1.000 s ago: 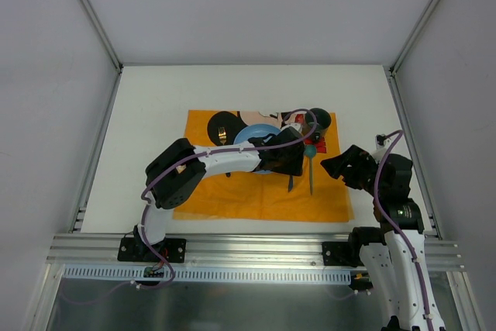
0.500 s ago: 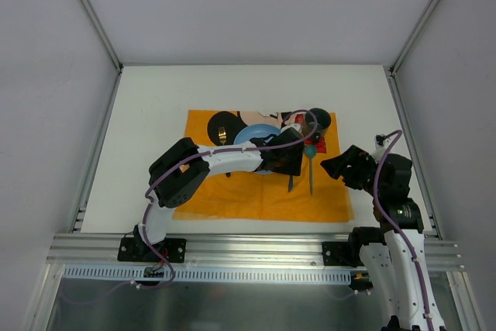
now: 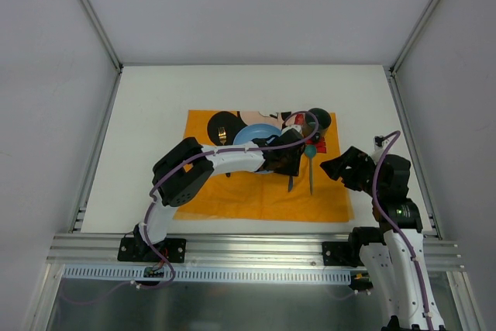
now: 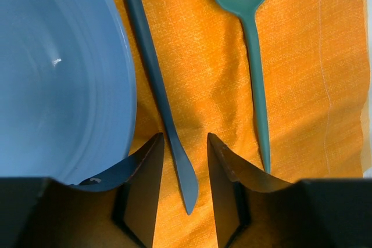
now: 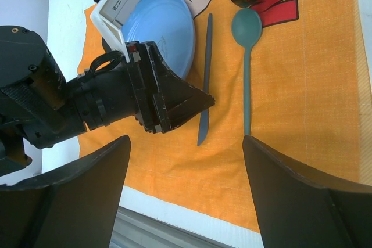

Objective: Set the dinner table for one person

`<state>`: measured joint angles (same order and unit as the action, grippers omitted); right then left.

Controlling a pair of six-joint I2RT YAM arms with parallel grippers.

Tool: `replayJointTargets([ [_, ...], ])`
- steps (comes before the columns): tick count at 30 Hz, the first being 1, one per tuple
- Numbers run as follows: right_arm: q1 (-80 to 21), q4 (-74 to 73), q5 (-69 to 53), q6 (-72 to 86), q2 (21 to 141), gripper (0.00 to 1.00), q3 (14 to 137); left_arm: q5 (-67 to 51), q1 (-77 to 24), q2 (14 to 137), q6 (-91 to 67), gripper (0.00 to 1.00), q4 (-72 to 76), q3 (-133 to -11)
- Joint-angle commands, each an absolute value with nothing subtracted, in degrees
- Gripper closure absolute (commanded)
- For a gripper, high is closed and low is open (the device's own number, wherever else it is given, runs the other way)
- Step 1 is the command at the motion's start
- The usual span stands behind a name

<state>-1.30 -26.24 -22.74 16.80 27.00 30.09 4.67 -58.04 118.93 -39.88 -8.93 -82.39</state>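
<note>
Evidently knife adjustment is in hand: left fingers (image 4: 142, 172) straddle the knife (image 4: 152, 79) beside the plate (image 4: 58, 74), apart, untouching; next, pinch it. Right fingers (image 5: 290, 184) gape empty.

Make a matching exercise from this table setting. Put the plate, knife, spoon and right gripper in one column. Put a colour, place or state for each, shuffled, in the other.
1. plate
2. knife
3. spoon
4. right gripper

a. teal, lying to the right of the knife
b. open wide, holding nothing
c. light blue and round
d. lies in the gap of the left gripper

Pairs: 1-c, 2-d, 3-a, 4-b
</note>
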Motion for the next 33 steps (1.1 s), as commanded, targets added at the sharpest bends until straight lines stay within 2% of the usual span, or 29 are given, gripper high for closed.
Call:
replayJointTargets([
  [1, -0.88, -25.49, -22.32, 15.82, 26.98, 0.18, 29.8, 5.54, -57.83, 119.62, -40.17, 0.65, -9.23, -84.64],
  [10, -0.88, -25.31, -22.68, 15.82, 26.72, 0.18, 29.8, 5.89, -57.83, 119.71, -40.17, 0.71, -9.58, -84.38],
  [25, -0.53, -25.31, -23.29, 15.56, 25.93, 0.18, 29.44, 8.35, -57.83, 122.69, -41.04, 0.73, -12.39, -85.17],
  [30, -0.44, -24.96, -23.38, 15.47, 26.37, 0.18, 29.09, 8.61, -57.74, 123.05, -41.05, 0.85, -12.66, -85.25],
  [32, -0.44, -24.79, -23.47, 15.47, 26.37, 0.18, 29.09, 8.7, -57.74, 123.05, -41.05, 0.87, -12.74, -85.34],
  [33, -0.35, -24.79, -23.47, 15.47, 26.37, 0.18, 29.09, 8.79, -57.74, 122.96, -40.96, 0.93, -12.92, -85.34],
])
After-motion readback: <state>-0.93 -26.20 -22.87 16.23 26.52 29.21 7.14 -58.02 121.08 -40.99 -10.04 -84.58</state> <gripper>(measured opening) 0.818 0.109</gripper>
